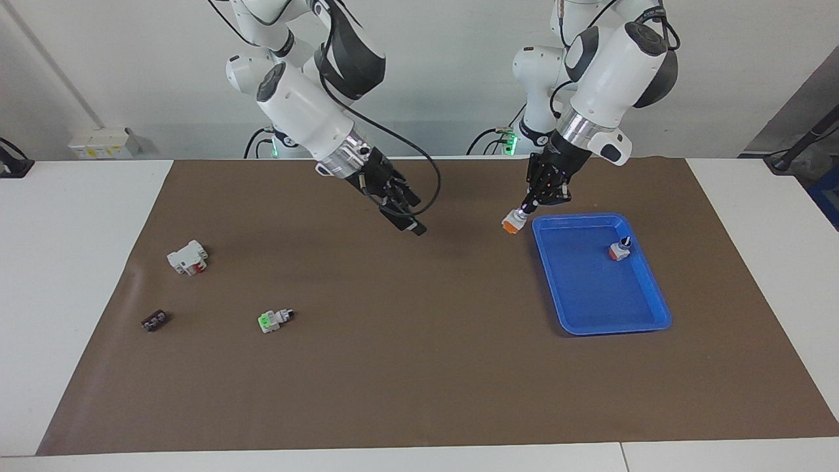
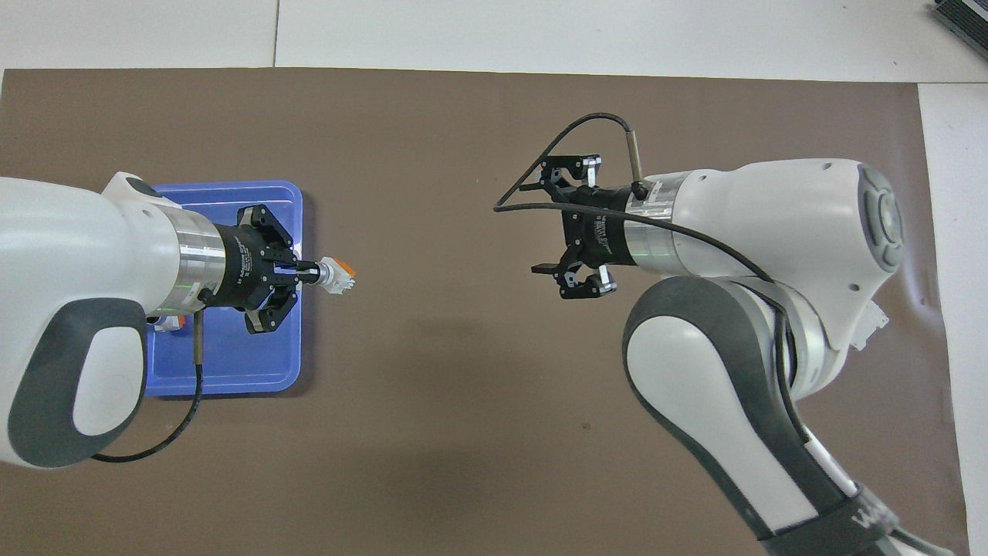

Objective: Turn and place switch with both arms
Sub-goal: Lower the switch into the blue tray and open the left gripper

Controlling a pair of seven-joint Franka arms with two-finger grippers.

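My left gripper [image 1: 526, 208] is shut on the black knob of the small white-grey switch [image 1: 514, 222] with an orange patch. It holds the switch in the air over the brown mat, just beside the blue tray's [image 1: 616, 326] side that is nearest the right arm. In the overhead view the left gripper [image 2: 311, 272] points the switch [image 2: 338, 276] toward the table's middle, past the tray [image 2: 231, 371]. My right gripper [image 1: 408, 213] is open and empty, raised over the mat's middle; in the overhead view it [image 2: 540, 228] faces the switch with its fingers spread wide.
A similar switch with a dark-blue knob [image 1: 620, 249] stands in the tray. Toward the right arm's end of the mat lie a white switch with a red part [image 1: 187, 257], a white switch with a green part [image 1: 275, 320] and a small dark piece [image 1: 155, 320].
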